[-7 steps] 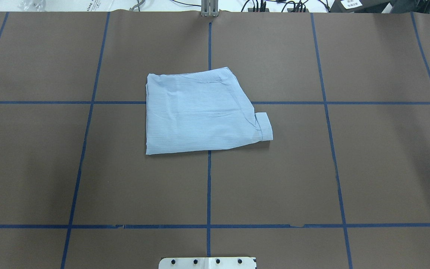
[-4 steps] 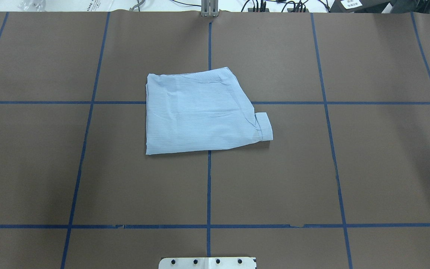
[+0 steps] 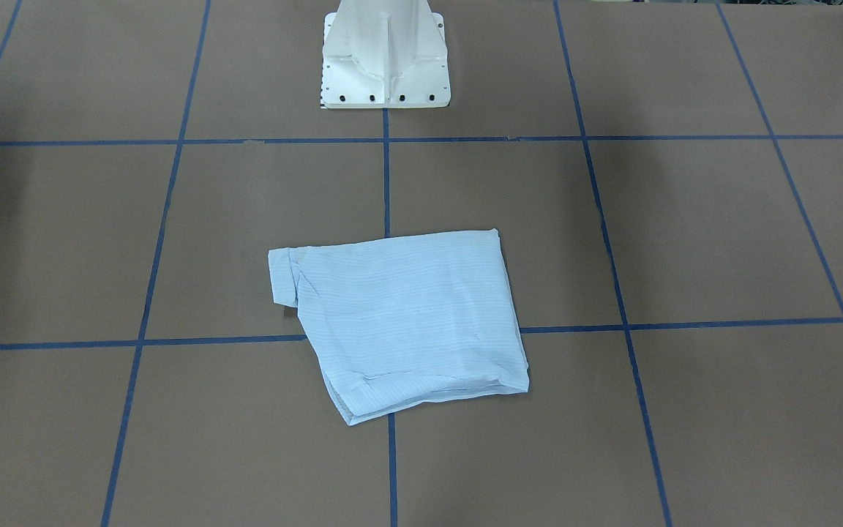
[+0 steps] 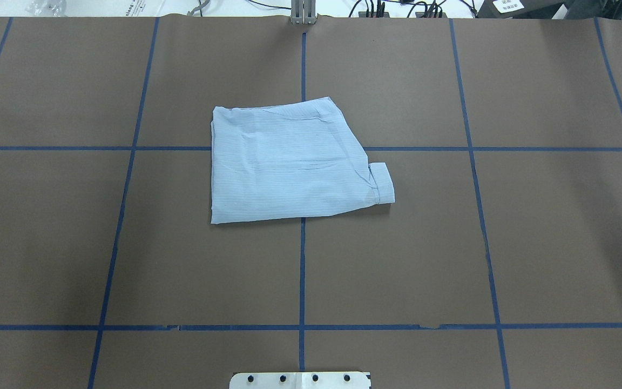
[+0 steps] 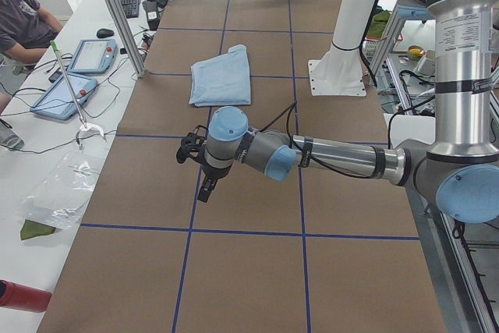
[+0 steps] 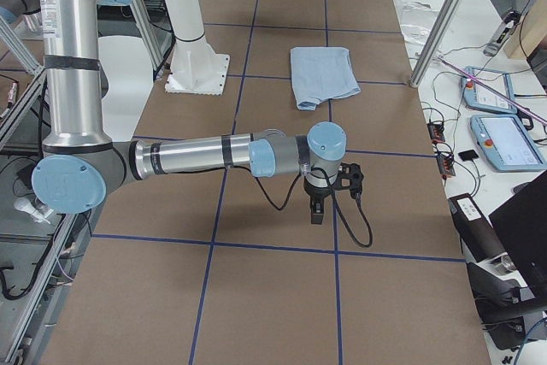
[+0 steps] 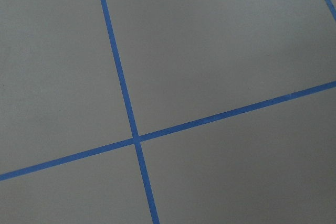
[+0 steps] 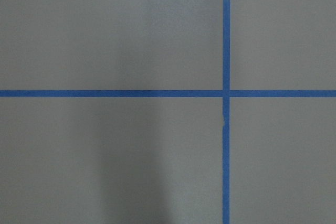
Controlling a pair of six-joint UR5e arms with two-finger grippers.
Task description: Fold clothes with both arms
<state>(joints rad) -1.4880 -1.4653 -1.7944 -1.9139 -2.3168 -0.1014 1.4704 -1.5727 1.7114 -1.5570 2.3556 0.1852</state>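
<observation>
As seen from the front-facing camera, the shirt [image 3: 407, 315] lies folded flat at frame centre on the brown surface [image 3: 685, 234]. Its long axis runs left to right, with one cuff [image 3: 282, 275] jutting at its left end.

Overhead view: shirt [image 4: 289, 162] just above centre, cuff [image 4: 382, 183] pointing right.

Left side view: left hand [image 5: 206, 186] points down at centre-left; shirt [image 5: 222, 76] well apart, higher in frame.

Right side view: right hand [image 6: 315, 208] points down at centre; shirt [image 6: 323, 76] well apart, above it.

Whether either hand's fingers are apart or together cannot be told.

Wrist views: surface crossed by blue tape [image 7: 135, 140] lines.
</observation>
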